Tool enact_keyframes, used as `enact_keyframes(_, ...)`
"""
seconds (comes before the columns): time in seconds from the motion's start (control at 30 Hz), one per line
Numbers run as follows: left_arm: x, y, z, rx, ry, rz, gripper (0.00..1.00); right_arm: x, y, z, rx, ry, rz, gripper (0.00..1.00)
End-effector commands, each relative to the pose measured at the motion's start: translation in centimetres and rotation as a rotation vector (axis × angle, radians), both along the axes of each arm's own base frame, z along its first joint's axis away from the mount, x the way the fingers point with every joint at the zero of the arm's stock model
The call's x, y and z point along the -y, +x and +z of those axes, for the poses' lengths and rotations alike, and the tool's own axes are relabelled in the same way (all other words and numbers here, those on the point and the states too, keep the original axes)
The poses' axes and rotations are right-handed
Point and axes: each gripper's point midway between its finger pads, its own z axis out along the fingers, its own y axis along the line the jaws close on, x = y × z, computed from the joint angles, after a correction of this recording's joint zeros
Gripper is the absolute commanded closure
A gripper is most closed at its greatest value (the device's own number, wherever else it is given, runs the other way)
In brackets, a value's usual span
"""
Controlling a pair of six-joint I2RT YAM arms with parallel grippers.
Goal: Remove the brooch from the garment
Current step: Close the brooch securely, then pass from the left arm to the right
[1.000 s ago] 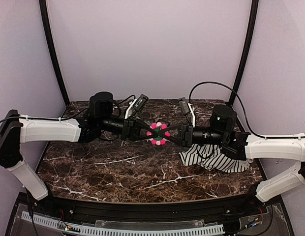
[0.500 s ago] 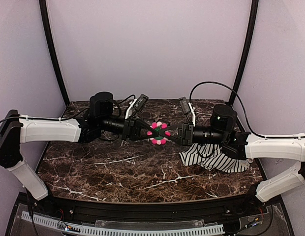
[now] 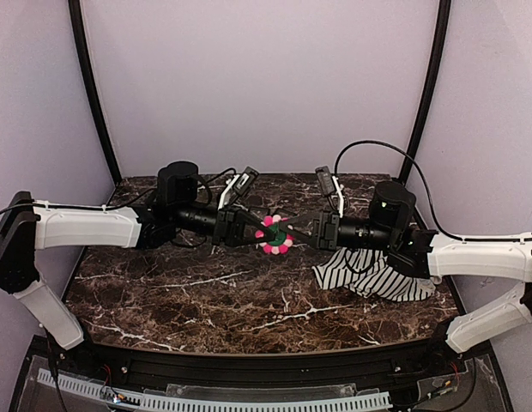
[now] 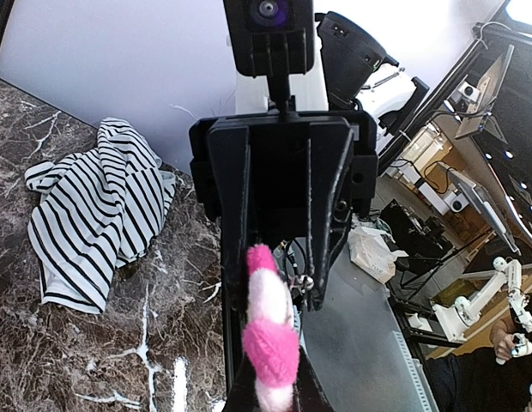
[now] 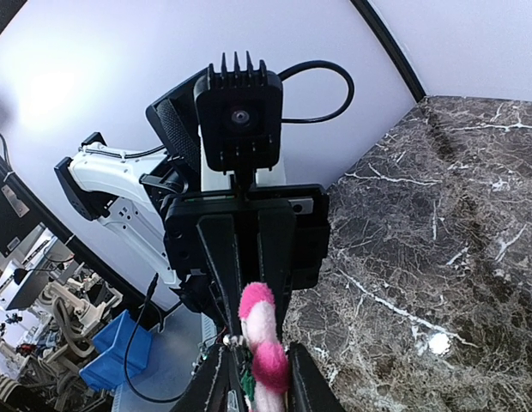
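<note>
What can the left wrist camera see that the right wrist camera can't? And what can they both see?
Only the left wrist view shows the striped garment, crumpled on the table, and the right arm's camera looking back at it. Only the right wrist view shows the left arm's camera. Both show the pink brooch edge-on, held up between the two arms and off the garment, and both show the dark marble table.
</note>
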Motion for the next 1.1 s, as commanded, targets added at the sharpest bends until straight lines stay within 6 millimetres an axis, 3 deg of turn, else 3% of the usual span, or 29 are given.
enact_keyframes(0.0,-0.5,-0.5,0.3,0.009,-0.001,-0.006,0.99,0.5,0.2,1.2,0.039,0.042,-0.018,0.76)
enact_keyframes(0.13,-0.5,-0.5,0.3,0.008,0.0,-0.006,0.99,0.4,-0.2,1.5,0.055,0.051,0.01,0.72)
enact_keyframes(0.33,-0.7,0.4,-0.1,0.004,0.024,0.036,0.99,0.5,-1.3,2.6,0.108,0.071,0.056,0.5)
enact_keyframes(0.47,-1.0,1.2,-0.3,0.022,0.041,0.075,0.99,1.3,-0.5,2.3,0.106,0.051,-0.003,0.36)
enact_keyframes(0.77,-1.3,0.1,1.3,0.034,-0.038,0.019,0.99,1.4,-0.3,-0.9,0.02,0.029,0.051,0.39)
enact_keyframes(0.9,-1.3,-0.2,1.4,0.028,-0.046,0.006,0.99,1.0,-1.1,-1.0,0.018,0.035,0.115,0.42)
enact_keyframes(1.07,-1.3,-0.2,1.5,0.026,-0.046,0.004,0.99,0.5,-1.2,-1.0,0.024,0.021,0.146,0.58)
